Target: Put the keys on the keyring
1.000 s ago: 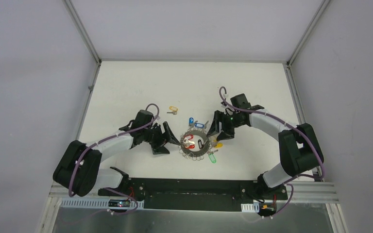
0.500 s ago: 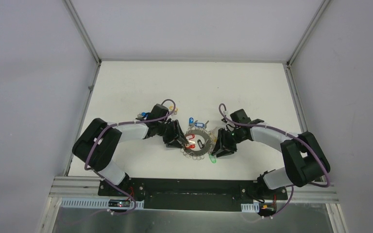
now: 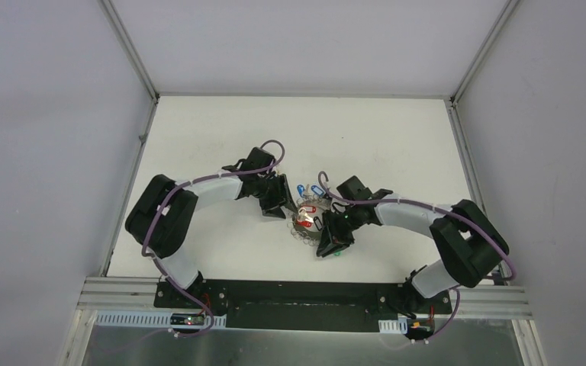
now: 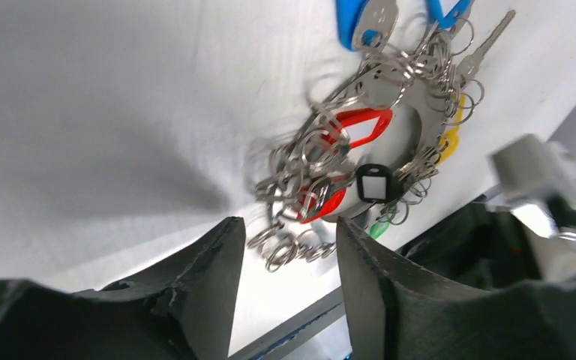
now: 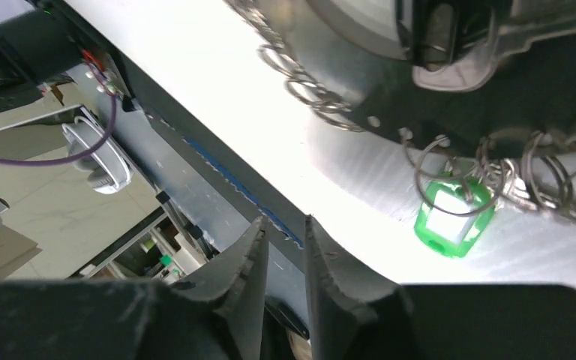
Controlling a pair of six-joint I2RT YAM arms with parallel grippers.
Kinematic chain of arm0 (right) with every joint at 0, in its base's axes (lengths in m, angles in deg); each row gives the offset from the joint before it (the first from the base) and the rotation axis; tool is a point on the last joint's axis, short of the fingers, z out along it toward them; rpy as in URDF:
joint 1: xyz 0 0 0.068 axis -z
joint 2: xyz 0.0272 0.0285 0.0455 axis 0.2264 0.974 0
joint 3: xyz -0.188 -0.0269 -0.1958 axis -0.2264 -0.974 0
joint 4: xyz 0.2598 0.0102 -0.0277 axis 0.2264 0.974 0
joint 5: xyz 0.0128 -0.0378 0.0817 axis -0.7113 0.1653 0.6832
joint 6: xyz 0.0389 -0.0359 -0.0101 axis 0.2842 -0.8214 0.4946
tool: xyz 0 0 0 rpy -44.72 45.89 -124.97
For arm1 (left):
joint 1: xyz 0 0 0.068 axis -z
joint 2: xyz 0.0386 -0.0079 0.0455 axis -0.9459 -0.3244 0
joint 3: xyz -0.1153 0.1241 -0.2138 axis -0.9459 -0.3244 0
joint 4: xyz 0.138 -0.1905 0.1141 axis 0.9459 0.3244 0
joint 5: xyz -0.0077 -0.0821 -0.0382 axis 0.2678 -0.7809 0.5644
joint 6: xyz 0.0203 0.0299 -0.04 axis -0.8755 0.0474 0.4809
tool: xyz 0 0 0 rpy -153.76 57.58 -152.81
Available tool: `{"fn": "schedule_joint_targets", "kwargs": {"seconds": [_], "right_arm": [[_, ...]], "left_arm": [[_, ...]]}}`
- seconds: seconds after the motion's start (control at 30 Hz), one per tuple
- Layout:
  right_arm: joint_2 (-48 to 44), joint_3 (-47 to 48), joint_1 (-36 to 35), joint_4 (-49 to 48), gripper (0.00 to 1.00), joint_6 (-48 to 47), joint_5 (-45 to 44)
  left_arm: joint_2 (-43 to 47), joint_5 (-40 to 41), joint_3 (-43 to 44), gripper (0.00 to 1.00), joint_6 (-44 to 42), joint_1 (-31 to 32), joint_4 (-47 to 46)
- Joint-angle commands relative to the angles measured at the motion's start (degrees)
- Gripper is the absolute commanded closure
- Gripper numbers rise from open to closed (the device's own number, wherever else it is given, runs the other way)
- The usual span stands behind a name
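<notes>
A white table (image 3: 198,137) is recorded. Near its centre the keyring (image 3: 310,221) is seen lying flat, hung with small split rings. A blue-tagged key (image 3: 300,189) is noted just beside it at 11 o'clock, and a green tag (image 3: 337,254) at 5 o'clock.

One keyring (image 4: 416,135) lies on one table (image 3: 198,137), strung with many small wire rings (image 4: 292,251), too tangled to count. Coloured tags showing: two blue tags (image 4: 356,19), two red tags (image 4: 360,127), one black tag (image 4: 375,182), one yellow tag (image 4: 450,139), one green tag (image 5: 454,217). Two robot arms (image 3: 214,189) reach in.
</notes>
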State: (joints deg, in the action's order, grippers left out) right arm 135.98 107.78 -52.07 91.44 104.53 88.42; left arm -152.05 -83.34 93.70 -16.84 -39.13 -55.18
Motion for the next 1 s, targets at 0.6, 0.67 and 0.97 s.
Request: {"fn": "schedule_joint_targets", "kwargs": {"seconds": [0.6, 0.67, 0.97], "right_arm": [[7.97, 19.25, 17.65, 14.67, 0.51, -15.61, -13.35], [8.44, 18.52, 17.49, 13.85, 0.58, -15.42, -11.38], [6.3, 8.14, 11.64, 6.82, 0.78, -8.6, -3.55]], "left_arm": [[35.37, 1.4, -30.38, 0.45, 12.61, 0.66, -9.71], [37.42, 1.9, -31.89, 0.45, 13.15, 0.66, -10.04], [39.77, 3.05, -33.35, 0.43, 12.42, 0.66, -9.85]]}}
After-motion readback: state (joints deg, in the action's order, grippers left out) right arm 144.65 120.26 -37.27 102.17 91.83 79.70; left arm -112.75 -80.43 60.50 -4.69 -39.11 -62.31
